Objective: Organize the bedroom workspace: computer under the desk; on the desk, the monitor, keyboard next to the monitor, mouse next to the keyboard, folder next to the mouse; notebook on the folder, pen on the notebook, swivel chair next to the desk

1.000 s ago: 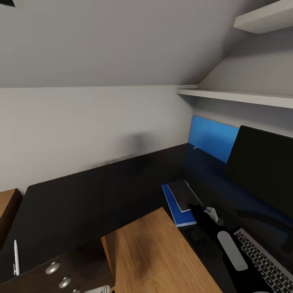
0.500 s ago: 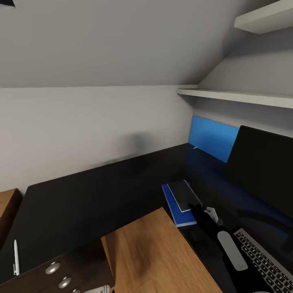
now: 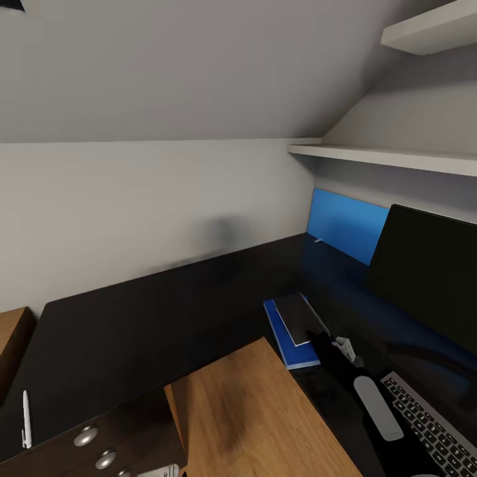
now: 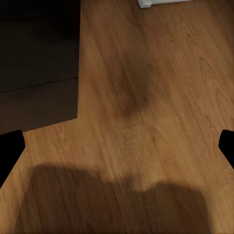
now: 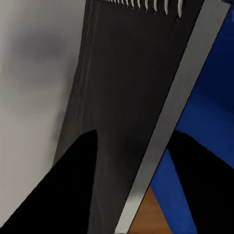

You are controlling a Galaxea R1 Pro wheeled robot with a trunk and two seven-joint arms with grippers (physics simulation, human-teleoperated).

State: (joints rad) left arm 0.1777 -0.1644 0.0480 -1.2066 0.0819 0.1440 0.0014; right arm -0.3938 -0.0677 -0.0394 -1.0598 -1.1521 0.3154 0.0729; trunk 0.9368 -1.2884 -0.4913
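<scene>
The glossy black desk (image 3: 152, 324) runs along the wall and turns right. On it lies the blue folder (image 3: 290, 350), with the dark grey spiral notebook (image 3: 299, 317) on top. My right gripper (image 3: 326, 344) is at the notebook's near corner. In the right wrist view its two fingers (image 5: 63, 195) straddle the notebook (image 5: 126, 87) edge, shut on it, with the folder (image 5: 204, 117) beside. The monitor (image 3: 430, 278) stands at the right, the keyboard (image 3: 430, 424) in front of it. The white pen (image 3: 26, 417) lies at the desk's far left. My left gripper (image 4: 117, 146) hangs open over wooden floor.
Round silver knobs (image 3: 86, 436) mark the black drawer unit (image 4: 39, 58) beside my left gripper. Wooden floor (image 3: 252, 411) fills the desk's inner corner. A blue panel (image 3: 348, 225) leans on the wall behind the monitor, under white shelves (image 3: 391, 158). The ceiling slopes low.
</scene>
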